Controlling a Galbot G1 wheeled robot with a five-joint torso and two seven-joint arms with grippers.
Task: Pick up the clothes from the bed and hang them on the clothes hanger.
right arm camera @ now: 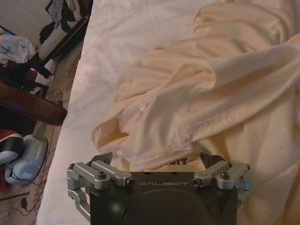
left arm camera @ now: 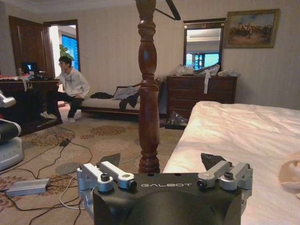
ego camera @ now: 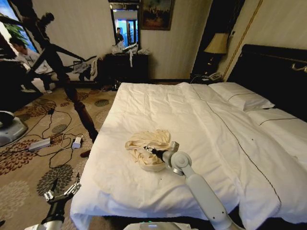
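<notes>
Reaching into the crumpled clothes (ego camera: 147, 148) lying near the foot of the bed (ego camera: 201, 120), the right gripper (right arm camera: 159, 161) is spread wide with nothing held — closing on one thin fold could drag the heap or pinch the duvet — left gripper (left arm camera: 164, 164) idle, also spread.

a hotel-style bedroom: wide white bed (ego camera: 201, 129), black headboard (ego camera: 273, 72), patterned carpet (ego camera: 29, 172), dark dresser (ego camera: 127, 67) under a mirror (ego camera: 125, 26), bedside lamp (ego camera: 217, 44).

Fingertips of the right gripper (right arm camera: 157, 161) visible over the cream top (right arm camera: 220, 89), grip empty. Clothes hanger (left arm camera: 168, 9) above the wooden post (left arm camera: 148, 93) cropped by the upper edge, hook unseen.
</notes>
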